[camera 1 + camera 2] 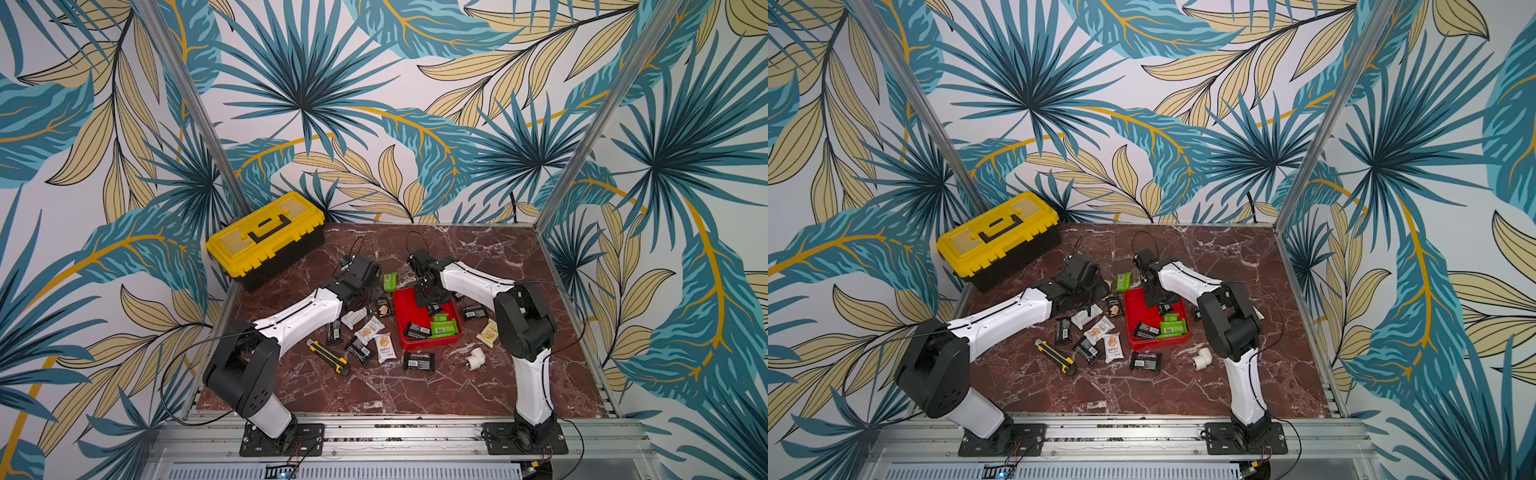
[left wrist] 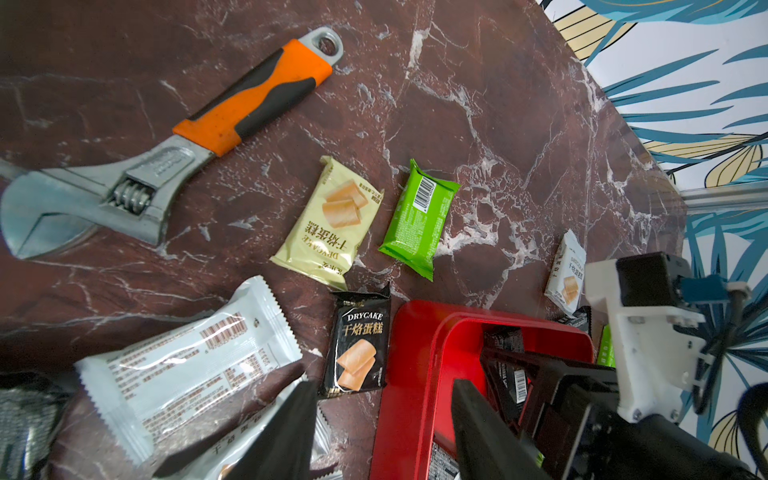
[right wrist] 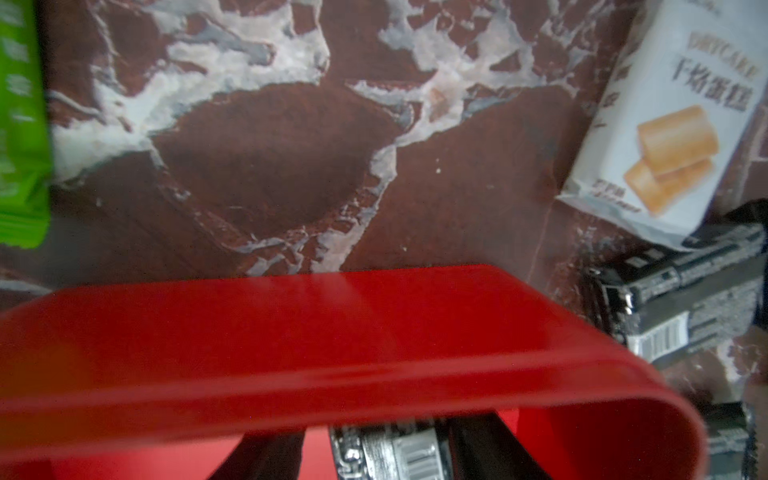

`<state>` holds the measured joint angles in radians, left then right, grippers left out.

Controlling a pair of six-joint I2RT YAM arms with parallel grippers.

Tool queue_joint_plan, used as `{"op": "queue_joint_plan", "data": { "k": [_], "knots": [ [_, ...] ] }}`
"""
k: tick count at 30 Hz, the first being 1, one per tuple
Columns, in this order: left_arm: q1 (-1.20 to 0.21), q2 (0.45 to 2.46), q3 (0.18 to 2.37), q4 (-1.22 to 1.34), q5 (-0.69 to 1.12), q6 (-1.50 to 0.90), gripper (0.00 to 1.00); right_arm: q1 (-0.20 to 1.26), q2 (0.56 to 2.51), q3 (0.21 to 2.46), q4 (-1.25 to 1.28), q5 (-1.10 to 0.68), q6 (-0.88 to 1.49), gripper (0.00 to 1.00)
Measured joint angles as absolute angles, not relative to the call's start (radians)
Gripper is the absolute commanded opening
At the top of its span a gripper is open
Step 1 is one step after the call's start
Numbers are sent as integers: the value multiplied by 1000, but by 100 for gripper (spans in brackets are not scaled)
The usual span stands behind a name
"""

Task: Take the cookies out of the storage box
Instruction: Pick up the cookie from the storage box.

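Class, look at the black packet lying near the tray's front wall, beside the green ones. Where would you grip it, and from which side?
Grip the black packet across its short width, near the middle, coming straight down. It lies roughly flat in the tray, whose walls block a sideways approach, and green packets crowd its right end.

black packet (image 2: 356, 340): is showing "DRYCAKE" above "干烙蛋糕"
cream packet (image 2: 330, 220): is carrying the same two lines
white packet (image 3: 673, 120): is bearing "干烙蛋糕", blurred
green packet (image 2: 417, 218): is displaying a barcode, digits unreadable
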<state>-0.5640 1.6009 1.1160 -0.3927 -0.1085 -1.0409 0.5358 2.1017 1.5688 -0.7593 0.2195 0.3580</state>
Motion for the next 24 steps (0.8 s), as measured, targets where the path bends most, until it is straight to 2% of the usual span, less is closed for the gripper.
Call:
{"op": "queue_joint_plan", "data": {
  "k": [10, 18, 24],
  "knots": [
    [-564, 1601, 1116, -393, -109, -1040, 56, 536, 2109, 1569, -752, 208, 346, 43],
    [-564, 1601, 1116, -393, -113, -1039, 56, 536, 2084, 1559, -753, 193, 347, 42],
    [-564, 1601, 1116, -393, -117, -1037, 56, 536, 1974, 1514, -752, 170, 359, 41]
  ]
}}
